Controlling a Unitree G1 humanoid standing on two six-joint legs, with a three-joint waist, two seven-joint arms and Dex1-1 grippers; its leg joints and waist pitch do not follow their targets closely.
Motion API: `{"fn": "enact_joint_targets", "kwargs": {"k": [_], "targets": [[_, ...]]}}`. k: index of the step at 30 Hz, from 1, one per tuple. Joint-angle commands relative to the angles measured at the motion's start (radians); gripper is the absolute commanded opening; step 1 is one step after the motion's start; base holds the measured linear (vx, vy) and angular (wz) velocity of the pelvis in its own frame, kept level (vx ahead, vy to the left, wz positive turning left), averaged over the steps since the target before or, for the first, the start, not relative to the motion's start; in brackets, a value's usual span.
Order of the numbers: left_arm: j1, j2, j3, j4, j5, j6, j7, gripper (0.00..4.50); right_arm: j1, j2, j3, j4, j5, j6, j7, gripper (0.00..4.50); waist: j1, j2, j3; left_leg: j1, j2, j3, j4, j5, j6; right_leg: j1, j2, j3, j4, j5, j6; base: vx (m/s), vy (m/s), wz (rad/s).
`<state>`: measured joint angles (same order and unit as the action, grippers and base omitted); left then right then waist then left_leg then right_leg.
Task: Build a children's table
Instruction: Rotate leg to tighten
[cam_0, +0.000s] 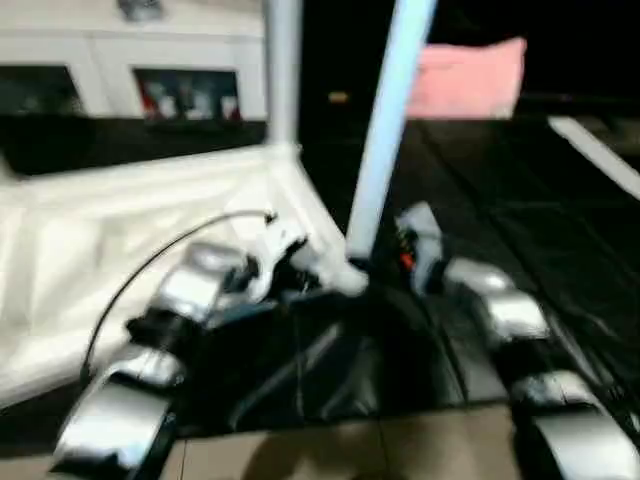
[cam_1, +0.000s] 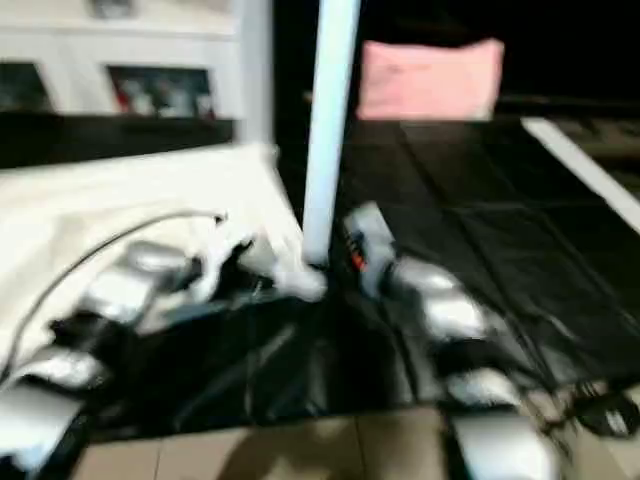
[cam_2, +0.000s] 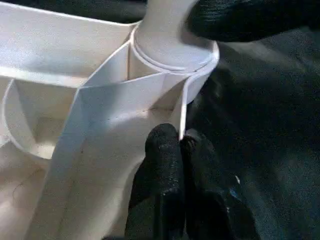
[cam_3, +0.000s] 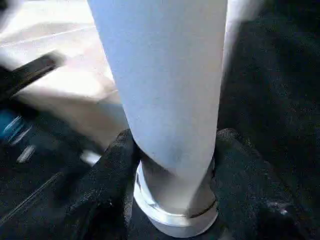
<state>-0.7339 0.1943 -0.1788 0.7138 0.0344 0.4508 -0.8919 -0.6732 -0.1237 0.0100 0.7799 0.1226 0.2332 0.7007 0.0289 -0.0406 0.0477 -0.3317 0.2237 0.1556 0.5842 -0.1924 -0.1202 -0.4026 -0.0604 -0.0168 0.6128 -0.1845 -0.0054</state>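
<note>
Head views: the children's table lies upside down on a black mat, its white ribbed underside facing up. Two round tube legs stand in its corner sockets: the far leg behind, the near leg just ahead of both grippers. The left gripper sits at the table's near corner edge; the right gripper is at the foot of the near leg. Open black mat stretches to the right of the right gripper. A pink pillow and a white cabinet stand well beyond.

Left wrist view: the left gripper's fingers are clenched together, tips touching a thin upright plastic rib beside the corner socket.

Right wrist view: the right gripper's fingers clasp the smooth near leg on both sides, just above the socket collar.
</note>
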Motion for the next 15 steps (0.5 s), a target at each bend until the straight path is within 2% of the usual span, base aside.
{"fn": "enact_joint_targets", "kwargs": {"k": [1, 2, 4, 5, 7, 9, 12, 13, 15], "targets": [[-0.064, -0.138, 0.002, 0.037, -0.041, -0.037, 0.119, 0.00, -0.020, 0.174, 0.101, 0.075, -0.009, 0.061, -0.030, 1.95, 0.004, 0.002, -0.050, -0.011, -0.017, 0.012, -0.073, -0.289, -0.005, 0.033, -0.047, 0.017, -0.098, -0.443, -0.144, 0.000, 0.000, 0.00], [-0.072, -0.149, 0.012, 0.052, -0.040, -0.045, 0.147, 0.00, -0.031, 0.187, 0.095, 0.088, -0.012, 0.062, -0.059, 1.95, 0.005, -0.002, -0.050, -0.010, -0.017, 0.013, -0.073, -0.283, 0.001, 0.033, -0.046, 0.019, -0.097, -0.425, -0.150, 0.000, 0.000, 0.00], [-0.091, -0.170, 0.037, 0.078, -0.039, -0.059, 0.201, 0.00, -0.047, 0.208, 0.078, 0.109, -0.012, 0.059, -0.108, 1.95, 0.007, 0.000, -0.050, -0.010, -0.015, 0.014, -0.074, -0.277, 0.007, 0.033, -0.045, 0.019, -0.095, -0.392, -0.161, 0.000, 0.000, 0.00], [-0.098, -0.175, 0.045, 0.084, -0.036, -0.062, 0.221, 0.00, -0.048, 0.212, 0.075, 0.113, -0.021, 0.044, -0.127, 1.95, 0.009, -0.003, -0.053, -0.010, -0.015, 0.015, -0.075, -0.272, 0.011, 0.034, -0.045, 0.020, -0.093, -0.364, -0.166, 0.000, 0.000, 0.00], [-0.105, -0.181, 0.052, 0.092, -0.030, -0.065, 0.242, 0.00, -0.048, 0.215, 0.067, 0.124, -0.036, 0.011, -0.155, 1.95, 0.012, -0.001, -0.054, -0.011, -0.014, 0.015, -0.075, -0.258, 0.015, 0.036, -0.046, 0.020, -0.090, -0.336, -0.172, 0.000, 0.000, 0.00], [-0.106, -0.177, 0.049, 0.095, -0.022, -0.070, 0.244, 0.00, -0.044, 0.212, 0.055, 0.125, -0.031, 0.001, -0.158, 2.49, 0.014, 0.000, -0.056, -0.015, -0.014, 0.017, -0.075, -0.223, 0.024, 0.042, -0.046, 0.021, -0.086, -0.269, -0.187, 0.000, 0.000, 0.00], [-0.088, -0.151, 0.026, 0.097, -0.006, -0.092, 0.193, 0.00, -0.017, 0.182, -0.002, 0.089, 0.012, -0.004, -0.143, 2.69, 0.016, 0.002, -0.055, -0.016, -0.014, 0.018, -0.077, -0.213, 0.033, 0.044, -0.046, 0.021, -0.087, -0.252, -0.192, 0.000, 0.000, 0.00], [-0.083, -0.145, 0.020, 0.096, -0.004, -0.097, 0.175, 0.00, -0.007, 0.172, -0.008, 0.074, 0.020, -0.006, -0.132, 2.94, 0.017, 0.002, -0.055, -0.015, -0.014, 0.018, -0.077, -0.213, 0.034, 0.045, -0.046, 0.022, -0.087, -0.250, -0.190, 0.000, 0.000, 0.00], [-0.066, -0.122, -0.001, 0.093, 0.008, -0.109, 0.131, 0.00, 0.026, 0.134, -0.022, 0.019, 0.040, -0.001, -0.092, 3.02, 0.021, 0.002, -0.056, -0.015, -0.012, 0.018, -0.078, -0.202, 0.038, 0.047, -0.046, 0.022, -0.086, -0.226, -0.192, 0.000, 0.000, 0.00]]}}
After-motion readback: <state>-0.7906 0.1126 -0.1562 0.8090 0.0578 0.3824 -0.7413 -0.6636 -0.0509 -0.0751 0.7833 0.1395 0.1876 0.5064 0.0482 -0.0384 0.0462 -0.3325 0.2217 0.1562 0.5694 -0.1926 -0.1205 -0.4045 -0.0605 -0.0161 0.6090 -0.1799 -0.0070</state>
